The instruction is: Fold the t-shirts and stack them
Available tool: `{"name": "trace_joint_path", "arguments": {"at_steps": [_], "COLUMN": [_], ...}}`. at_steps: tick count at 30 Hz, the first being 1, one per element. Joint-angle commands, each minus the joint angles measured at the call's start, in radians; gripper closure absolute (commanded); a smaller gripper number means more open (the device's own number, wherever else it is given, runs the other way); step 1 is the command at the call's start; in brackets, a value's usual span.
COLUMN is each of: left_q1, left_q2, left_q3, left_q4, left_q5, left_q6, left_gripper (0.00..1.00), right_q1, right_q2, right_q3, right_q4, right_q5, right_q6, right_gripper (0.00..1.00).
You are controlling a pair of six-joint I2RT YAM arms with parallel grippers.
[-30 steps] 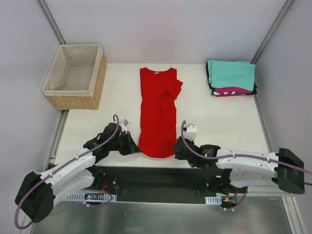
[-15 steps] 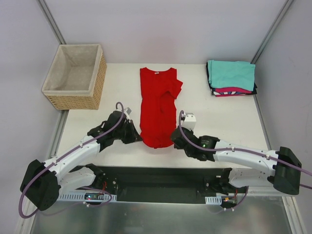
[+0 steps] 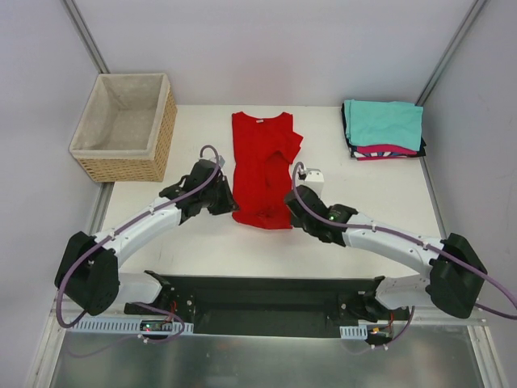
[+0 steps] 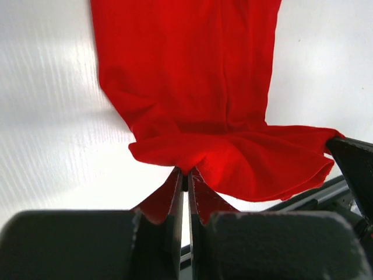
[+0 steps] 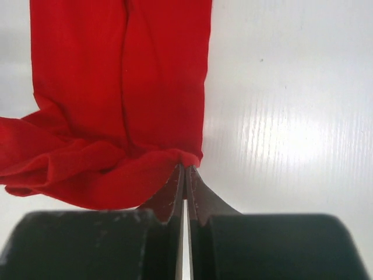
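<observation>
A plain bright red t-shirt [image 3: 262, 162] lies lengthwise on the white table [image 3: 194, 137], folded narrow with one sleeve out to the right. My left gripper [image 3: 229, 207] is shut on its near left hem corner, and my right gripper [image 3: 289, 212] is shut on its near right hem corner. Both hold the hem lifted and carried over the shirt's lower part, so the cloth bunches. The red t-shirt fills part of the left wrist view [image 4: 192, 87] and part of the right wrist view [image 5: 122, 87]. A stack of folded t-shirts [image 3: 383, 129], teal on top with magenta-pink and black below, sits at the back right.
A woven wicker basket [image 3: 125, 125] with beige lining stands at the back left, off the table's edge. Metal frame posts run along both back corners. A black base plate [image 3: 258, 295] lies at the near edge between the arms.
Both grippers have moved away from the near edge toward the back, carrying the red shirt's hem with them. The shirt's visible length has shortened and its lower part has bunched.
</observation>
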Motion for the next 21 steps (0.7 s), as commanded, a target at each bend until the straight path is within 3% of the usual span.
{"name": "trace_joint_path", "arguments": {"at_steps": [1,10,21], "left_q1": [0.027,0.085,0.105], "left_q2": [0.046,0.152,0.152], "left_q3": [0.094,0.184,0.241], "left_q4": [-0.006,-0.004,-0.008], "left_q5": [-0.042,-0.024,-0.029], "left_q6": [0.059,0.078,0.075], "left_gripper": [0.98,0.98,0.98], "right_q1": [-0.047,-0.143,-0.203], "right_q2": [0.061,0.167,0.204], "right_q3": [0.082,0.199,0.288], "right_q4": [0.061,0.082,0.071], "right_q5": [-0.069,-0.135,-0.176], "right_q6": [-0.072,-0.118,-0.156], "right_gripper": [0.99,1.00,0.99]}}
